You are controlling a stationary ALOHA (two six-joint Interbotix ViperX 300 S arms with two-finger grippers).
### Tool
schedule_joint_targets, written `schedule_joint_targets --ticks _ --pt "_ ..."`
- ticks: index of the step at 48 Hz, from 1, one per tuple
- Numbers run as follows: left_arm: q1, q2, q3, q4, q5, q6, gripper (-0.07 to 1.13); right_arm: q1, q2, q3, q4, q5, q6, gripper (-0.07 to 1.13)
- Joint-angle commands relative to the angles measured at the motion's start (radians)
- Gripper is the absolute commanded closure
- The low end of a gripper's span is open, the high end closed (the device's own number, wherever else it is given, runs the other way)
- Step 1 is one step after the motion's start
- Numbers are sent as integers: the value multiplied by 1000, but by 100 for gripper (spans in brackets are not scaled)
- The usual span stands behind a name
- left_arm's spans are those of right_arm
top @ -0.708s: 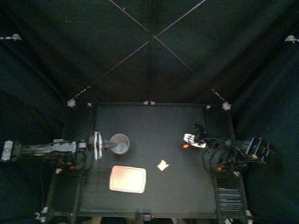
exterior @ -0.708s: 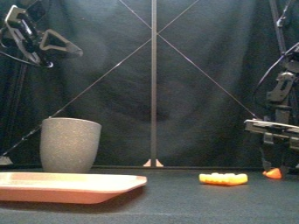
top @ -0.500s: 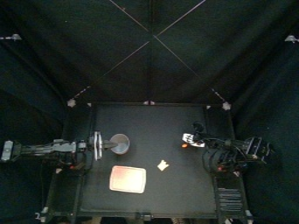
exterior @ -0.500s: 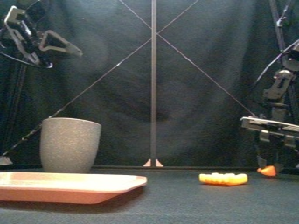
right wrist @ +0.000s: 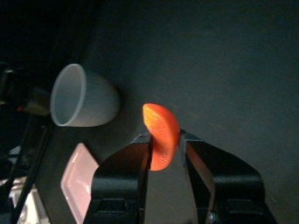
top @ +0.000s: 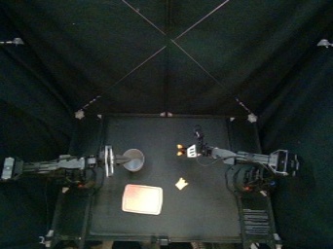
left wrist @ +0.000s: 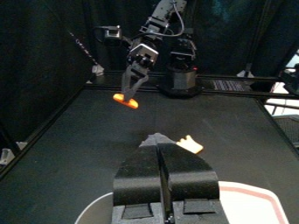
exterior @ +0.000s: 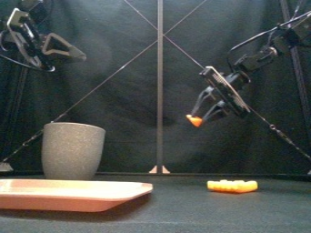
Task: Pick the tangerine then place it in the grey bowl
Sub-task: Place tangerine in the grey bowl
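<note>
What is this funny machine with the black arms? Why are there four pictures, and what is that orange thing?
It is a robot with two black arms at a black table. Each arm ends in a pincer, called an end effector. One picture looks down from above, one looks level from the table's front, and two come from cameras on the wrists. On the table are a tall grey cup, a flat pink tray and a small yellow toy. The right end effector holds the orange thing, a toy tangerine, up in the air. The left end effector hangs high at the left, holding nothing.
</note>
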Motion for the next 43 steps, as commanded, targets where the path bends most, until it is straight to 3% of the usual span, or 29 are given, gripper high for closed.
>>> schedule_joint_targets --ticks 1,8,15,35,43 --pt "11 2 -17 5 -8 2 91 5 25 -52 -78 -183 -2 47" --pt "17 2 -17 5 -20 2 91 5 106 -106 -163 -414 -3 47" --pt "20 2 -12 5 -51 2 91 3 227 -183 -222 -546 -3 47" --pt "35 2 -11 6 -57 3 91 23 474 -482 -325 -568 0 46" --pt "41 2 -8 14 -58 2 91 31 528 -541 -325 -560 3 45"
